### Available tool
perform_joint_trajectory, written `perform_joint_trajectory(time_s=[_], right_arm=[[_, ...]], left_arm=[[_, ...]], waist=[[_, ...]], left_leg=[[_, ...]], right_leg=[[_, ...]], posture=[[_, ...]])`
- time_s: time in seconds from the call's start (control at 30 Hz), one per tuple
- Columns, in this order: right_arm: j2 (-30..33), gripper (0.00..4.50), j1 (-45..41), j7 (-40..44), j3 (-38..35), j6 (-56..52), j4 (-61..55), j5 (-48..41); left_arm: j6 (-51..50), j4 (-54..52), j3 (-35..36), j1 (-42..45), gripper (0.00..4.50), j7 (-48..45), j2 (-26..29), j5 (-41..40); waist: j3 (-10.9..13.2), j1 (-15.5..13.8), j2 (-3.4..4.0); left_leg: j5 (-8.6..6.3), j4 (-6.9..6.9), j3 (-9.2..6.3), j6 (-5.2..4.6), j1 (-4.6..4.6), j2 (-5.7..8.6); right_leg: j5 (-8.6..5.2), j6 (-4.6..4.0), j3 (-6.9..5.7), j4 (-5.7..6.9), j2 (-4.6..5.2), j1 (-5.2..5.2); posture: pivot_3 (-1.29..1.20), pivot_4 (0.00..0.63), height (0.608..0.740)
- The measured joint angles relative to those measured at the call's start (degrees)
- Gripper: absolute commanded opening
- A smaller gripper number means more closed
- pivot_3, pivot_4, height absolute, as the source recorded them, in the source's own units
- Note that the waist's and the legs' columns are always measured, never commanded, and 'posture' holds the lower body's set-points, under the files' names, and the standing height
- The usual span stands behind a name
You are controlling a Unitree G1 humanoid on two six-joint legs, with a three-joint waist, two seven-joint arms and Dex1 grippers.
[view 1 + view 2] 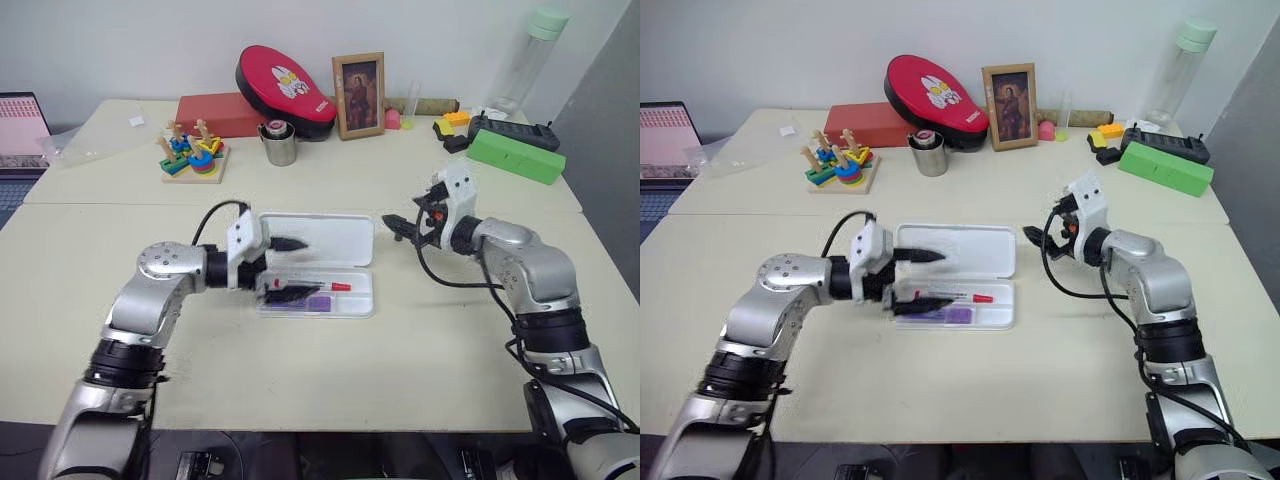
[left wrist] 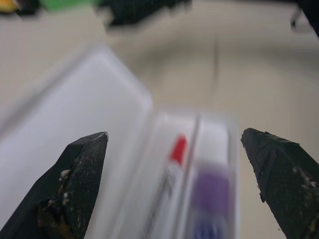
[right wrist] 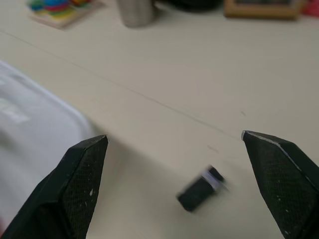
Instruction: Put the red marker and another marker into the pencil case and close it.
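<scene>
While the pencil case (image 1: 318,266) lies open on the table (image 1: 420,340), my head cameras show the red marker (image 1: 322,287) and the purple highlighter (image 1: 312,302) both inside its lower tray, with the lid folded back flat behind them. My left gripper (image 1: 284,267) hangs over the tray's left end, fingers spread and holding nothing. My right gripper (image 1: 403,227) sits just off the lid's right corner, apart from it, fingers also spread and empty.

From the left wrist, I see the wide-set fingertips (image 2: 79,174) framing the tray, the red cap and purple body lying side by side between them.

From the right wrist, the lid's white corner sits to one side and a tiny black piece (image 3: 200,190) rests on the table between my open fingers.

I judge only the closing is left. The case looks light, stiff, slick plastic that will likely skid if pushed sideways, so I would hook the lid's free far edge and steady the tray.
</scene>
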State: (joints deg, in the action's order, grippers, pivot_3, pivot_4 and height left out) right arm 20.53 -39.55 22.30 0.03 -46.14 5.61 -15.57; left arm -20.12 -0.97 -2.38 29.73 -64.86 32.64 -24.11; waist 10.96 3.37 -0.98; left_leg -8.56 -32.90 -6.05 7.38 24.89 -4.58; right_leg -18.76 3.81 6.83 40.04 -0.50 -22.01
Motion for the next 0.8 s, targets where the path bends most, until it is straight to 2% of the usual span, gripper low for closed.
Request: perform_joint_trajectory(time_s=[0.13, 0.23, 0.33, 0.53, 0.73, 0.8], right_arm=[[-6.07, 4.5, 0.98, -9.83, -1.43, -0.67, 2.63, 3.16], [-9.01, 3.98, 1.92, -13.95, -1.64, 0.41, 4.13, 4.78], [-11.8, 3.11, 2.1, -16.57, -1.56, 2.14, 5.63, 5.9], [-13.52, 1.8, 1.89, -19.57, -1.02, 4.38, 7.17, 8.56], [-13.68, 0.53, 1.79, -20.03, -1.0, 5.88, 8.08, 9.82], [-13.48, 0.34, 1.79, -20.03, -1.08, 6.26, 8.24, 9.86]], left_arm=[[-2.23, -3.55, 0.35, 0.59, 4.49, 8.19, -7.19, -1.17], [-3.2, -4.12, 0.26, 0.6, 4.5, 12.72, -10.25, -1.01], [-3.11, -3.62, -0.4, 2.12, 4.5, 17.27, -12.65, 1.29], [-1.13, -0.36, -3.9, 4.81, 4.5, 24.47, -14.46, 8.78], [-0.65, 0.73, -4.07, 5.07, 4.5, 26.04, -14.86, 9.97], [-0.48, 1.14, -4.01, 5.25, 4.5, 26.56, -14.96, 10.02]], waist=[[-0.01, 0.2, 0.0], [-0.01, 0.19, 0.01], [-0.01, 0.08, 0.0], [-0.03, 0.08, 0.01], [-0.04, 0.04, 0.01], [-0.03, 0.0, 0.01]], left_leg=[[0.0, 0.01, 0.01, 0.0, -0.01, 0.0], [0.01, 0.0, 0.0, 0.0, -0.01, 0.01], [0.01, -0.05, -0.02, 0.01, -0.02, 0.01], [0.01, -0.06, -0.02, 0.0, -0.12, 0.03], [0.01, -0.06, -0.03, 0.01, -0.12, 0.03], [0.01, -0.06, -0.03, 0.01, -0.12, 0.04]], right_leg=[[0.01, -0.01, 0.02, 0.03, 0.0, 0.0], [0.01, -0.01, 0.01, 0.04, 0.0, 0.0], [0.02, 0.02, 0.0, 0.04, 0.0, 0.03], [0.04, 0.04, 0.01, 0.01, 0.0, 0.16], [0.04, 0.04, 0.0, 0.01, 0.0, 0.18], [0.04, 0.04, 0.0, 0.0, 0.01, 0.19]], posture=[[0.0, 0.15, 0.74], [0.0, 0.15, 0.74], [0.0, 0.15, 0.74], [0.0, 0.15, 0.74], [0.0, 0.15, 0.74], [0.0, 0.15, 0.74]])
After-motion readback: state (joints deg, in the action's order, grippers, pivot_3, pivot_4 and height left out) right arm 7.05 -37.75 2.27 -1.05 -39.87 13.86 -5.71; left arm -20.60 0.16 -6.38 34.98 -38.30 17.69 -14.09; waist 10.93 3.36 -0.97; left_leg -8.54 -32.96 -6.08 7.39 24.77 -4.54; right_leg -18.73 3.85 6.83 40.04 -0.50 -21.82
